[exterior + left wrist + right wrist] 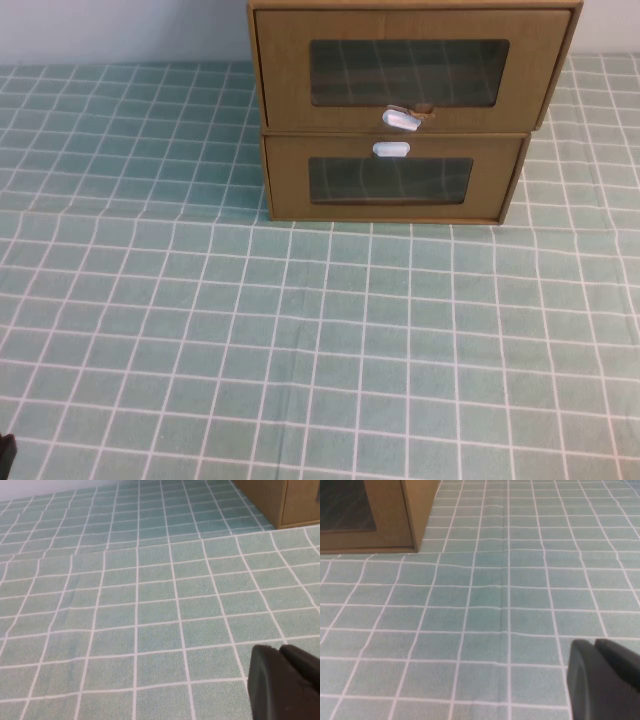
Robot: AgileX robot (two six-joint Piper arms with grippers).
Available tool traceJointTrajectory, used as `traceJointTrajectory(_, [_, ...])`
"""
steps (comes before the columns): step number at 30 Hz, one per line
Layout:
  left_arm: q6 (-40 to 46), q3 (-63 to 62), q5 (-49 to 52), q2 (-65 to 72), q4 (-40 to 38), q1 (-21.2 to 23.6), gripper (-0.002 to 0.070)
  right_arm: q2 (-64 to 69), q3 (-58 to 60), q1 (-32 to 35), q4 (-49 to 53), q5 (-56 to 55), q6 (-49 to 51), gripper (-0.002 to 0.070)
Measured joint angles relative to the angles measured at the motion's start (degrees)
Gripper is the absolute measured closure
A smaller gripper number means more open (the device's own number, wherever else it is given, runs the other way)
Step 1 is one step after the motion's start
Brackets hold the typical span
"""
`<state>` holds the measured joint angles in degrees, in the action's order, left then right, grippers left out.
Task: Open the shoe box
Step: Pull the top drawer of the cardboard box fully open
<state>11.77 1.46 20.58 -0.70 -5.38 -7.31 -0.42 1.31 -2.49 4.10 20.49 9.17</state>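
The brown cardboard shoe box (pixel 350 120) with two stacked drawers is being seen at the far side of the green checked tablecloth (pixel 300 350). Both drawers are shut. The left gripper (pixel 281 652) is being held low over the cloth, apart from the box, with its fingers pressed together. The right gripper (pixel 596 646) is being held the same way, pinching nothing.

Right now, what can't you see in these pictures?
Inside the shoe box: high view, dark windows hide it.
Its top: cut off by high view's edge.
Left pincer, over the tablecloth short of the box: left wrist view's edge cuts most off.
Right pincer, shut, over the tablecloth: same, right wrist view.
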Motion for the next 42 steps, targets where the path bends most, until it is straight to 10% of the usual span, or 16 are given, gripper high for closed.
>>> traceJointTrajectory(42, [2.32, 0.00, 0.00, 0.00, 0.28, 0.00, 0.0680, 0.00, 0.00, 0.00, 0.00, 0.00, 0.00, 0.0690])
